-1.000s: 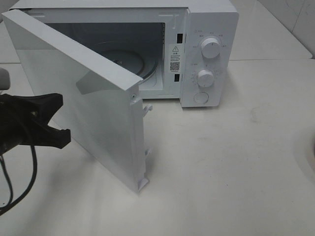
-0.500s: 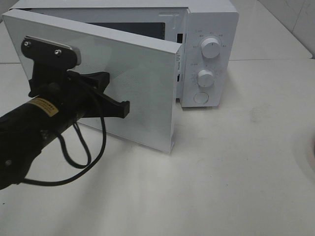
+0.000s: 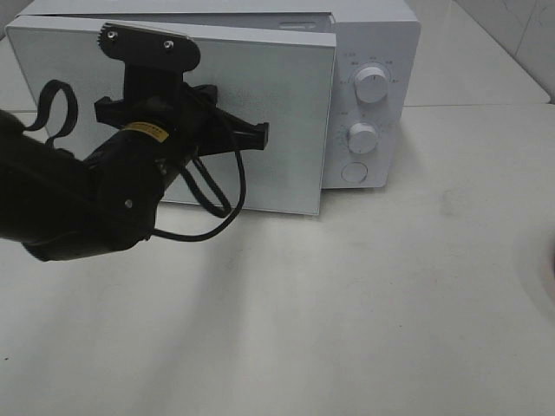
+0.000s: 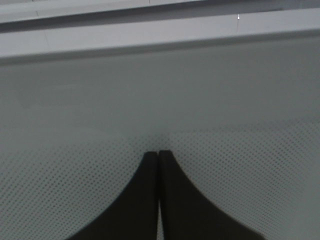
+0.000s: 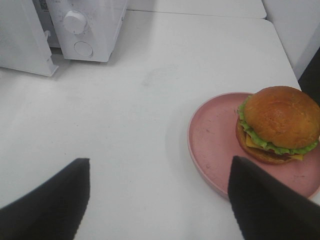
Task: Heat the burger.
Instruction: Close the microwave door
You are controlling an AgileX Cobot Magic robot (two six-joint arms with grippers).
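Right wrist view shows the burger (image 5: 278, 124) resting on the pink plate (image 5: 215, 145) beyond the spread tips of the empty right pincer (image 5: 159, 200), so, with the closed left pincer (image 4: 159, 165) pressed against the microwave door (image 3: 260, 113), heating without food is risked.

Matte black left arm (image 3: 95, 195), yellow label, looping black cable (image 3: 212, 204), screwed grey bracket, curved black fingers (image 4: 145, 200).

The burger (image 5: 278, 124) sits on a plate (image 5: 215, 135), well right of the microwave (image 3: 364, 95).
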